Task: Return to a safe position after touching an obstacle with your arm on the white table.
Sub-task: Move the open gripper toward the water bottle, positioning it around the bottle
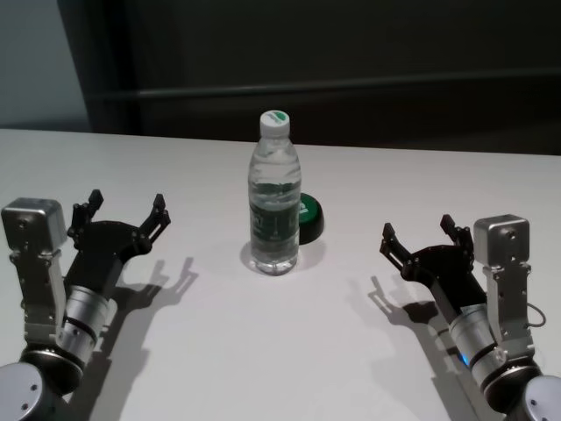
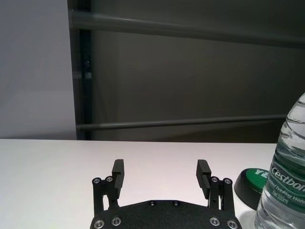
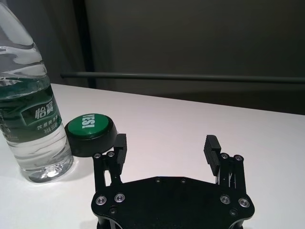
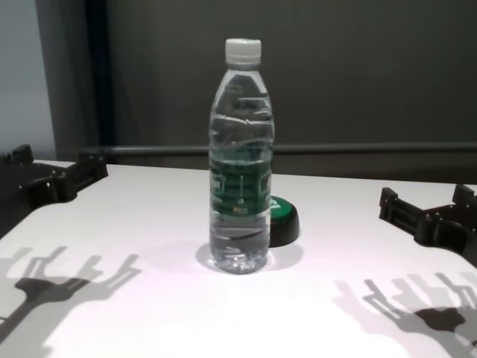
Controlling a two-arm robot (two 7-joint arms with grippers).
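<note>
Starting at the left tool (image 1: 123, 209): jaws spread wide, nothing between them, hovering just above the white desk (image 1: 280, 351). Well apart from the obstacle (image 1: 275, 197), which stands upright off to this tool's inner side and a little ahead, cap on, water a little over half full. No contact visible between the two.

Risk here, as a judgement: a sideways sweep inward on the way home could clip the bottle at mid-height and tip it, tall and narrow as it is. Safer to pull straight back and up, away from centre.

Moving across to the middle: just behind the bottle and touching or nearly so, a low black puck with green top (image 1: 308, 217). A toppled bottle could roll onto it or off the desk.

On to the right tool (image 1: 419, 239): also wide open, empty, low over the desk. Bottle well off to its inner side and slightly ahead, puck nearer its line. Same hazard mirrored: drifting inward or dropping lower could scrape the desk or nudge the puck into the bottle.
</note>
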